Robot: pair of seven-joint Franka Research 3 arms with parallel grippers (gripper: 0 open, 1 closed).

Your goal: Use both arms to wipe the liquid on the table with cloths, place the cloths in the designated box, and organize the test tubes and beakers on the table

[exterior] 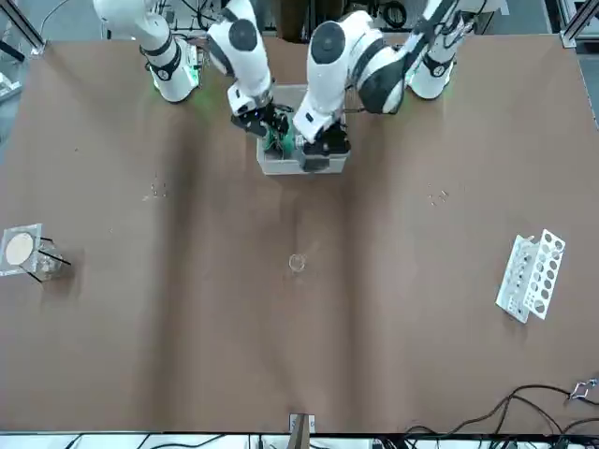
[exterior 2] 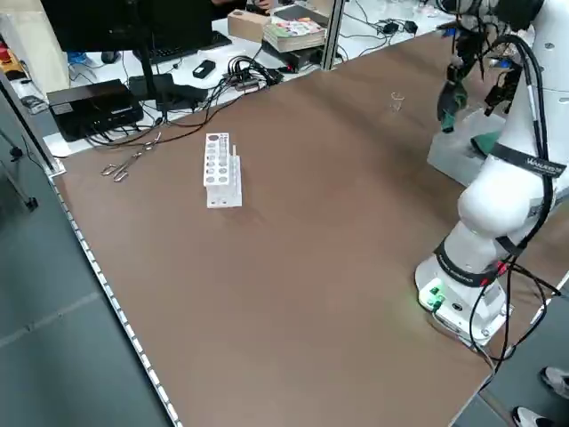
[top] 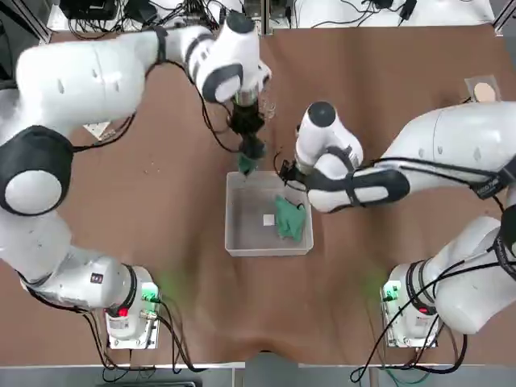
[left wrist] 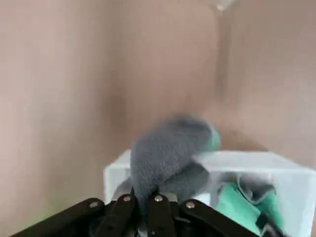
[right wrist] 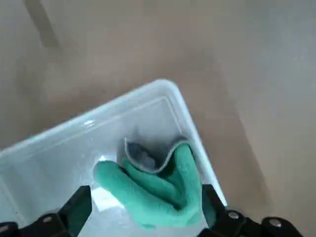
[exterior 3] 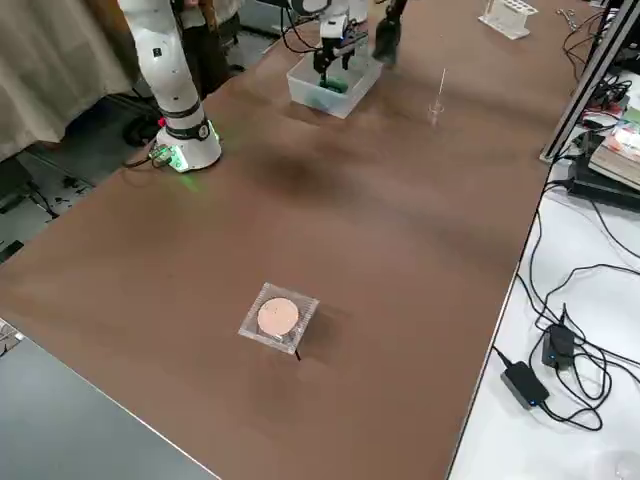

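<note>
Grey cloth (left wrist: 168, 153) pinched by left gripper (top: 247, 159) overhangs box (top: 242, 242) far rim, may drop outside; right gripper (right wrist: 148, 217) wide.

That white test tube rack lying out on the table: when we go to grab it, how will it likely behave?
The test tube rack looks like thin perforated plastic, so probably light and stiff. It appears to stand upright, so it may slide or rock if nudged. The holed plates should give gripper fingers an edge to pinch.

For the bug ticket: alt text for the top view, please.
Left gripper holds a dark grey cloth above the far rim of the translucent plastic box; a bright green cloth lies inside, right gripper open over it.
</note>
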